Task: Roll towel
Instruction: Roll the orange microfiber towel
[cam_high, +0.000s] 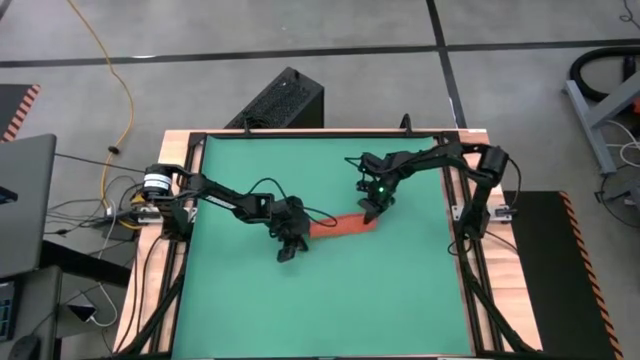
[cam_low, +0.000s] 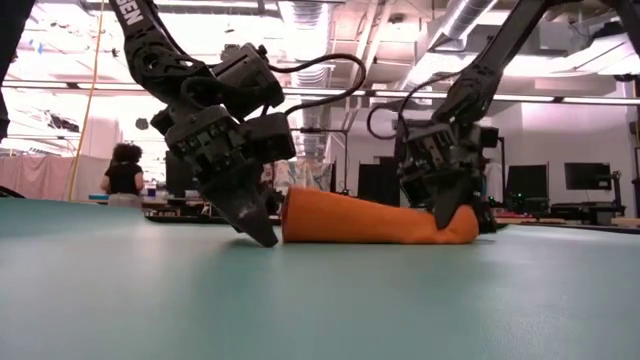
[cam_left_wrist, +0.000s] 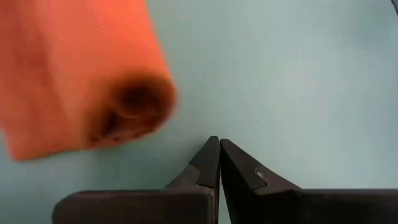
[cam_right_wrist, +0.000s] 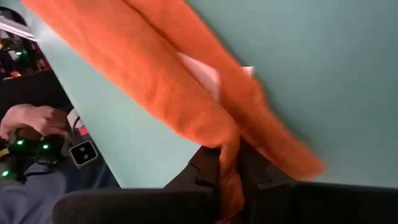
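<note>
Item: towel (cam_high: 340, 225), orange-red, lying mid-mat as a long roll; spiral end (cam_left_wrist: 134, 109) faces the left wrist camera, small white tag (cam_right_wrist: 202, 73) shows on its side.
Right gripper (cam_low: 447, 215): fingers pinched on a fold of cloth at the roll's far end, likely to anchor it so the roll keeps its shape.
Left gripper (cam_left_wrist: 219, 152): fingers together, empty, tips on the mat just beside the roll's near end, apparently poised to nudge or tidy it.
Support: green mat (cam_high: 400, 300).
Status, judged: rolling largely done.
</note>
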